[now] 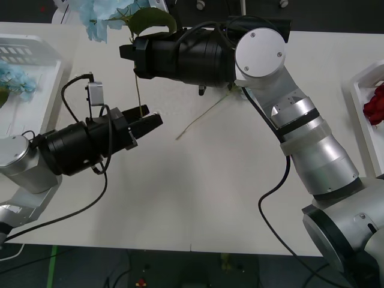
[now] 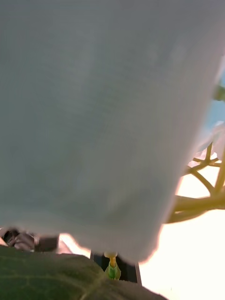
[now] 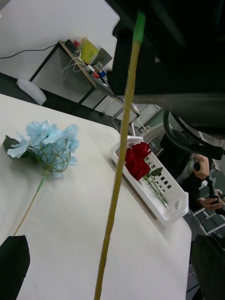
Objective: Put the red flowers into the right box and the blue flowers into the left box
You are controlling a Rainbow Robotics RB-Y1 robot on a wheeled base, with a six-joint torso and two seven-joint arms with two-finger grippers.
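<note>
blue flower stem (image 1: 139, 96) between both grippers, right gripper (image 1: 127, 53), left gripper (image 1: 153, 122)

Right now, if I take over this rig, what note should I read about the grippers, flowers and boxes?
Right gripper: shut on a light-blue artificial flower cluster, held above the table.
Left gripper: open around its thin tan stem.
Done: blue flowers lie in the slotted white left tray, and red roses in the white right tray.
Left: this flower, plus another blue flower lying on the table.
</note>
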